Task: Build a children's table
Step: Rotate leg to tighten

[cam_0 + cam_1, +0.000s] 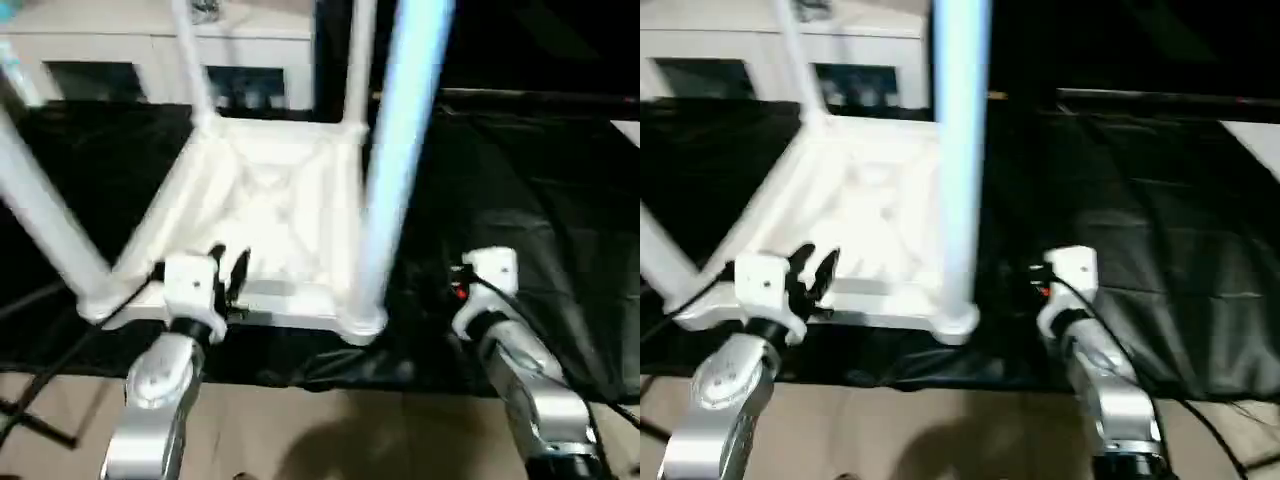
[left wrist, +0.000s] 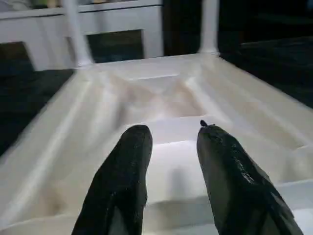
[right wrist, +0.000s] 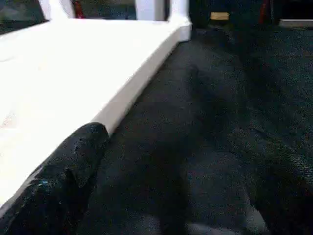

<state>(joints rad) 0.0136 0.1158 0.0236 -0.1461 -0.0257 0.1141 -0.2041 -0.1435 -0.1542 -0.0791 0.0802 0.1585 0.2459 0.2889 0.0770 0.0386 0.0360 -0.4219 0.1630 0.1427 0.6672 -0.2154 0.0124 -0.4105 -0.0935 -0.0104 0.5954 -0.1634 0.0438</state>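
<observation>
Silver forearms frame the upturned tabletop [image 1: 270, 215] at twelve o'clock on the black cloth [image 1: 540, 200], four legs [image 1: 400, 150] standing up. Left gripper [image 2: 171, 142] hovers parted and empty over the near rim; right gripper [image 3: 171, 161] is spread wide at three o'clock. I'd check each leg is seated. Wrist views reveal finger gaps.

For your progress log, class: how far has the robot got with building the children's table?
Done: the tabletop lies underside up on the black-draped table, and all four legs stand upright in its corner sockets. In hand: nothing is gripped; the left pincer hovers open over the near rim, and the right pincer is open beside the tabletop. Left: probably turning the table onto its legs.
</observation>
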